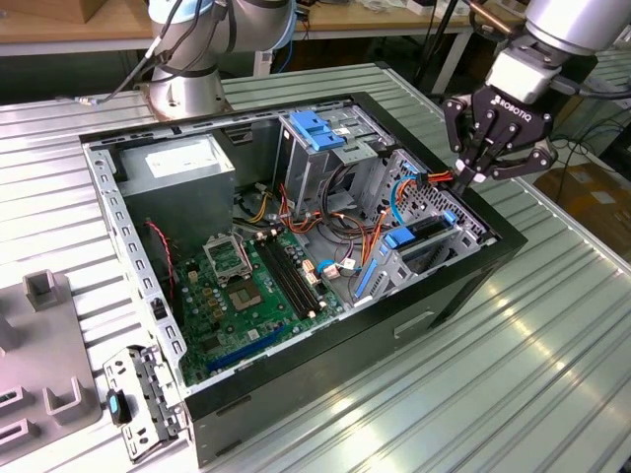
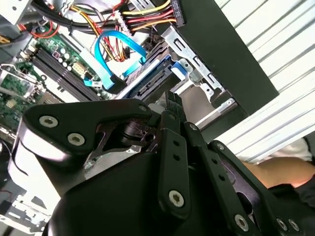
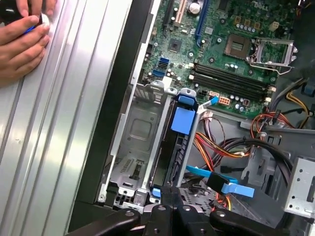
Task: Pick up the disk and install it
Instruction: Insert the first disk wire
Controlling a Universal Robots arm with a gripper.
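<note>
Grpr [image 1: 470, 180] pressed together, tip over case [image 1: 296, 379] rim, just beside disk [image 3: 182, 123] seated on edge in case bay.

In the exterior view, the ribbed table [image 1: 552, 335] lies open from three to six o'clock of the computer case [image 1: 465, 286]. Inside, cables [image 1: 367, 236] crowd the middle, and a drive cage [image 1: 315, 138] blocks twelve o'clock. In the first wrist view, an empty bay [image 3: 135, 128] gapes just beside the disk [image 3: 179, 132], and a person's hand [image 3: 19, 44] rests on the table.
</note>
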